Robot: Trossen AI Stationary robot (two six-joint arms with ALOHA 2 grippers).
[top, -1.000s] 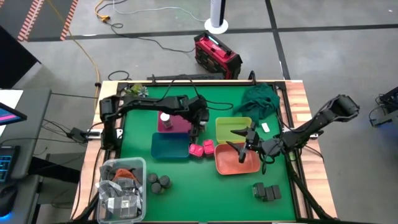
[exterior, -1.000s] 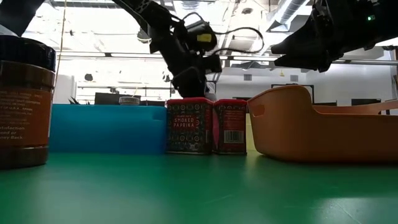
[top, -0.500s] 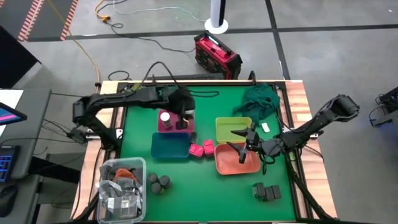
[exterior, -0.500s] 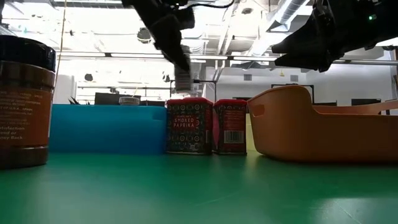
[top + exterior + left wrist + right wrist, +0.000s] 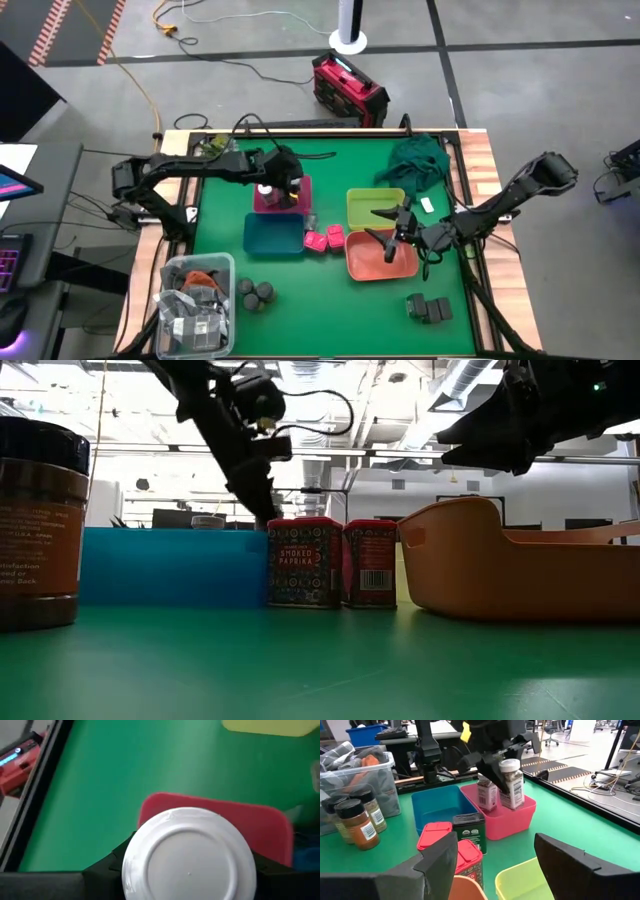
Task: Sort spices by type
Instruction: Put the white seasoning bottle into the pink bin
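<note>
Green covering spans the desk, which carries all items. At the desk's left near corner sits a clear plastic bin of clutter. A green cloth lies at the far right.

Four trays occupy the centre: the blue tray, the salmon tray, the yellow-green tray and the pink tray.

The left arm reaches in from the desk's left edge; the left tool is over the pink tray, clenched on a white-capped jar. In the right wrist view this jar hangs tilted above the pink tray, just beside a second jar that stands inside it. The left wrist view shows the held jar's white cap between the dark fingers, with the pink tray below.

The right arm enters from the right edge; the right tool hovers over the salmon tray, fingers spread and grasping nothing.

Two bright pink boxes stand touching each other between the blue and salmon trays; the low view shows one labelled smoked paprika.

Dark grey rectangular boxes rest near the right near corner. Three black-lidded spice jars cluster just beside the bin.
</note>
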